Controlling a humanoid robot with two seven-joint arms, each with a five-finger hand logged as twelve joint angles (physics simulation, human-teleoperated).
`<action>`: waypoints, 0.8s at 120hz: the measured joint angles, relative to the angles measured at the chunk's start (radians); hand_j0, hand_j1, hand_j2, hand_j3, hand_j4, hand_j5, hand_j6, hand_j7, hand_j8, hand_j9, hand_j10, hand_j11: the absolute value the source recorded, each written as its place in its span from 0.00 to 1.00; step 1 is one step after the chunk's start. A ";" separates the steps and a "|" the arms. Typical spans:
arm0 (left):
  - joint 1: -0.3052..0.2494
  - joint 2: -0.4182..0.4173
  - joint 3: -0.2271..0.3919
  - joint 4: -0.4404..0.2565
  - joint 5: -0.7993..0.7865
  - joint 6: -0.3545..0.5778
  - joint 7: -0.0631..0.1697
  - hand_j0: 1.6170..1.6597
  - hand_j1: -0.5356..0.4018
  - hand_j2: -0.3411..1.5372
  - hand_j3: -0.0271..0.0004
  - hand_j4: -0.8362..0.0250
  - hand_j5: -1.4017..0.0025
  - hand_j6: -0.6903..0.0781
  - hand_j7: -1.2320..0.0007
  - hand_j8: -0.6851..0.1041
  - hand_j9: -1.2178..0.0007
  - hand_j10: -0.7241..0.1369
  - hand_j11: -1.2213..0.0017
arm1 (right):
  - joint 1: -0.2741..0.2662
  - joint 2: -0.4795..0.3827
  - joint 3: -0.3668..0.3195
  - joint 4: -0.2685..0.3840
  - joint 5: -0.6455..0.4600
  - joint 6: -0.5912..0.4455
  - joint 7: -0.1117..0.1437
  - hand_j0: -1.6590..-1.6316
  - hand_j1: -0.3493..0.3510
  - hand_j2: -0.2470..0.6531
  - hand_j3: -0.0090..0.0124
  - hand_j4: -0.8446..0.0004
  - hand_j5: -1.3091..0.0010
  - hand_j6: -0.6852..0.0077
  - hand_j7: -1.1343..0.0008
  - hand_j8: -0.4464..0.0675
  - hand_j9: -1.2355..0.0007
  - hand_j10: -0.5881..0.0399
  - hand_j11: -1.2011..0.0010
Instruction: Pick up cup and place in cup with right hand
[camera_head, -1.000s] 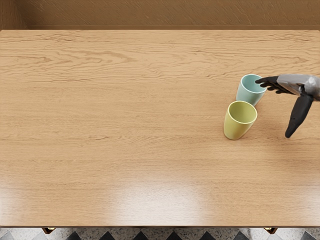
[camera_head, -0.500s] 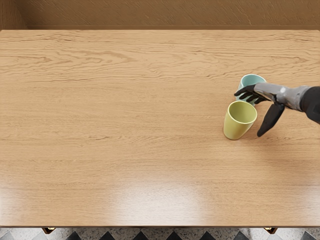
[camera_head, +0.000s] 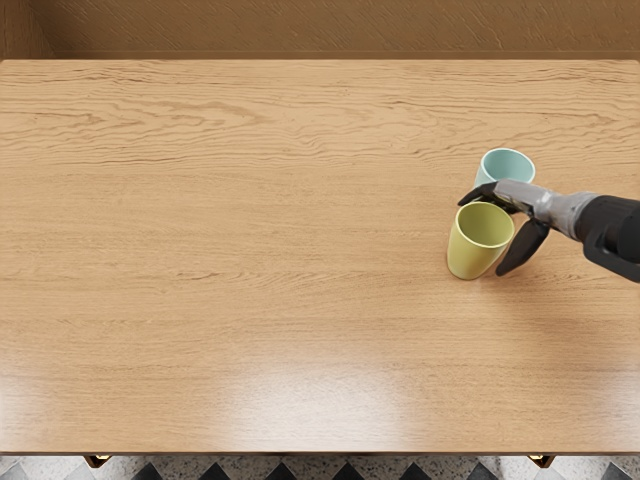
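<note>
Checkered floor (camera_head: 300, 470) borders a wooden table (camera_head: 250, 300). Toward its right side, a yellow cup (camera_head: 475, 250) stands upright, probably light, stiff and slightly slippery; its wall below the rim seems the best hold. The right hand (camera_head: 537, 204) straddles it, fingers extended, apparently ungripped. Just beyond, a pale blue cup (camera_head: 507, 165) crowds those fingers. Behind: brown wall (camera_head: 300, 30).

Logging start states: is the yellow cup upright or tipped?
Upright: the yellow cup shows its open rim on top, base down.
</note>
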 joint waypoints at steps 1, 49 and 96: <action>0.000 0.000 0.000 0.000 0.000 0.000 0.000 0.96 0.94 0.18 0.98 0.97 1.00 0.90 1.00 0.87 1.00 0.84 1.00 | 0.000 0.000 0.000 0.000 0.000 0.000 0.000 0.04 0.49 0.21 0.42 0.65 0.71 0.56 0.67 0.29 0.69 0.47 0.69; 0.000 0.000 0.000 0.000 0.000 0.000 0.000 0.96 0.94 0.18 0.98 0.97 1.00 0.90 1.00 0.87 1.00 0.84 1.00 | -0.002 -0.003 0.066 0.001 0.034 0.125 0.000 0.11 0.71 0.29 0.42 0.55 0.56 0.56 0.50 0.23 0.53 0.26 0.52; 0.000 0.000 0.000 0.000 0.000 0.000 0.000 0.96 0.94 0.18 0.98 0.97 1.00 0.90 1.00 0.87 1.00 0.84 1.00 | 0.066 -0.019 0.209 -0.111 0.193 0.360 -0.004 0.16 0.76 0.33 0.45 0.64 0.54 0.61 0.49 0.30 0.51 0.27 0.49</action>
